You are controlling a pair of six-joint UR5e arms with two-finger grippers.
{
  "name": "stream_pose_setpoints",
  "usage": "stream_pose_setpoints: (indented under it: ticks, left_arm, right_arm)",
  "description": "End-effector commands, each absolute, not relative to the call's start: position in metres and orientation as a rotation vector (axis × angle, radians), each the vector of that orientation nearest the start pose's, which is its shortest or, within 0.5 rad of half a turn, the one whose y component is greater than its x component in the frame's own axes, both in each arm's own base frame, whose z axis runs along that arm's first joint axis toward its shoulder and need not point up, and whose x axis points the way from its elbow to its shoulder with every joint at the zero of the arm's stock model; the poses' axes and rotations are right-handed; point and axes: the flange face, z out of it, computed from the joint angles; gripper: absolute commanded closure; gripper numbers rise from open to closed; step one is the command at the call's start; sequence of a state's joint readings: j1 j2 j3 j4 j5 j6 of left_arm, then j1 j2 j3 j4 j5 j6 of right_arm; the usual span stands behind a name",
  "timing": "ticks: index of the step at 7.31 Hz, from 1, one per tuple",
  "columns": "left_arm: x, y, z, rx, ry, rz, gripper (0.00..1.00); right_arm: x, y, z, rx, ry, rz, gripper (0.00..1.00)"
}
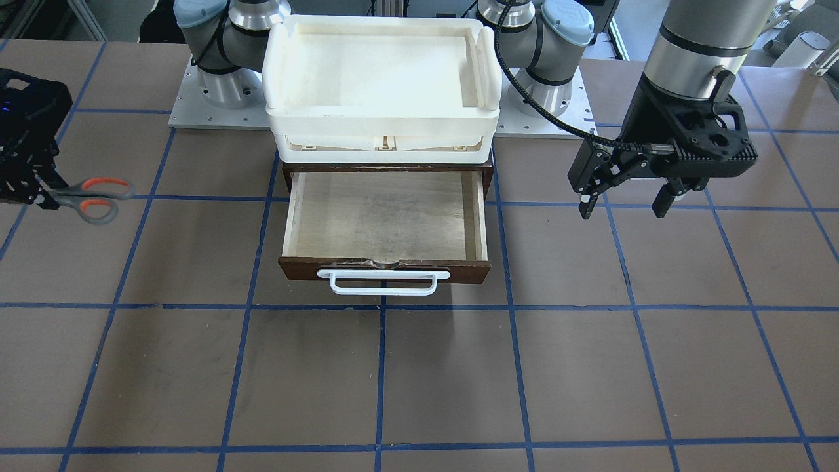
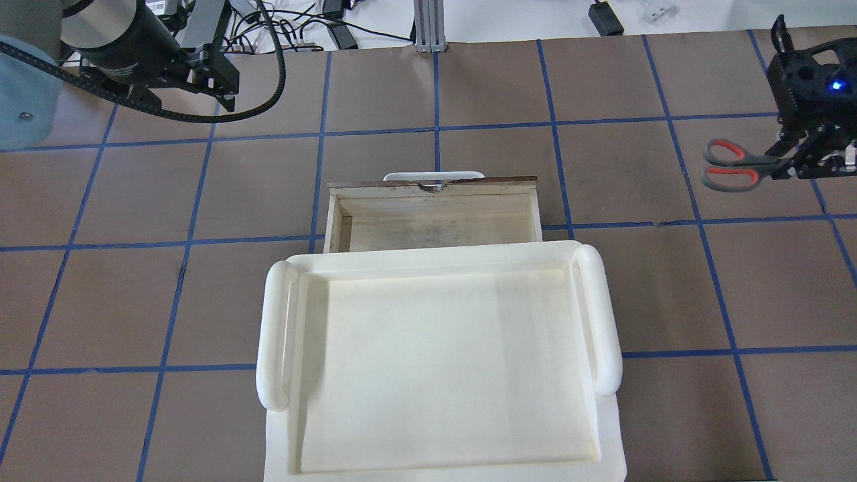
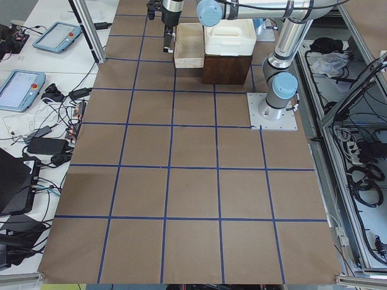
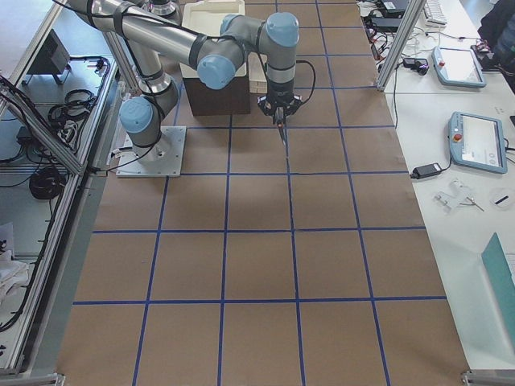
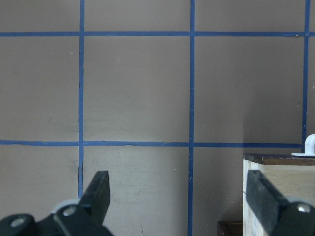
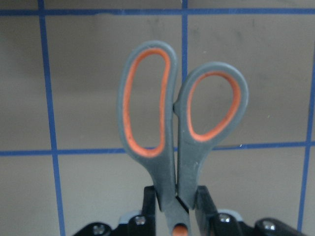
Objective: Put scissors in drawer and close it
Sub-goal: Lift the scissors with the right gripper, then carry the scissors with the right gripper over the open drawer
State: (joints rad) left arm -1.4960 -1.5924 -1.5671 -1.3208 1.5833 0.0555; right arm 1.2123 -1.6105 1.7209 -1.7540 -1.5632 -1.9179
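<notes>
Pinches grey orange-lined metal scissors (image 1: 92,198) in right hand (image 1: 44,196), far left of frame, loops toward open brown wooden drawer (image 1: 385,223), centre; holds left hand (image 1: 626,208) spread.

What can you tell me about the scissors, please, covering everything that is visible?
The scissors are small, with grey plastic-looking handles whose two loops, one longer, are lined orange-red. They are closed, handles together. The fingers of the right gripper clamp them just below the loops, hiding the blades. The loops jut out toward the open drawer, well off to its side, over the brown table; nothing else touches them.
</notes>
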Motion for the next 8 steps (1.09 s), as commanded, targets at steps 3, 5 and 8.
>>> stream_pose_setpoints:
  ticks: [3, 5, 8]
  left_arm:
    - [-0.088, -0.53, 0.507, -0.04, 3.092, -0.36, 0.0]
    - [-0.086, -0.53, 0.506, -0.045, 3.092, -0.357, 0.0]
    - [-0.081, -0.53, 0.507, -0.059, 3.09, -0.359, 0.0]
  right_arm:
    - [0.124, -0.498, 0.463, -2.283, 2.25, -0.124, 1.0]
    - [0.223, -0.49, 0.446, -2.28, 2.249, -0.175, 1.0]
    - [0.333, -0.488, 0.418, -2.296, 2.228, -0.192, 1.0]
